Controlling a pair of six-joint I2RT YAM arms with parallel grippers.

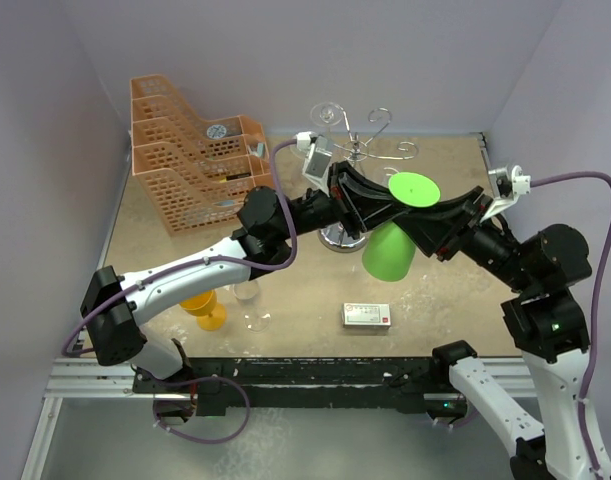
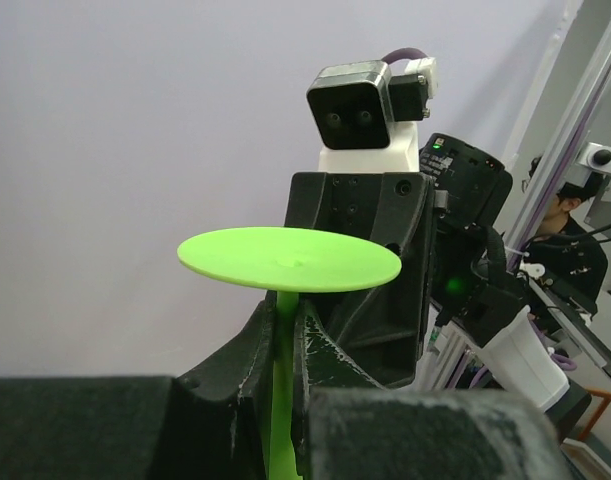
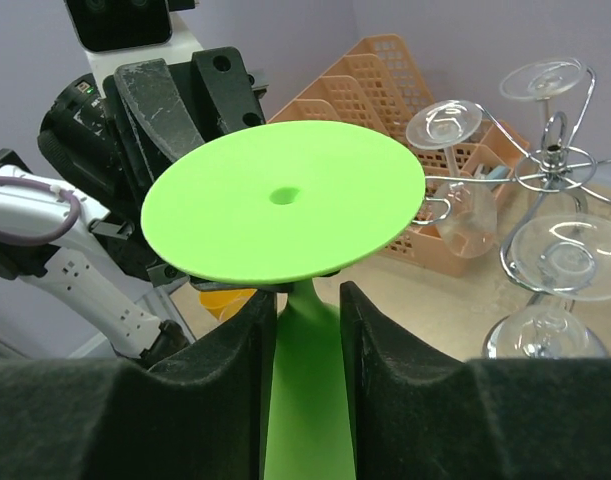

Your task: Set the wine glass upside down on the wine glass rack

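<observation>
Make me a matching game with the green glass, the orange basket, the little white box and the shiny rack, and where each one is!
Things:
1. green glass
2. orange basket
3. white box
4. shiny rack

Places or states:
A. at the back left of the table
B. held upside down by its stem
C. has clear glasses hanging on it
D. lying flat near the front of the table

Pairs: 1-B, 2-A, 3-D, 4-C
</observation>
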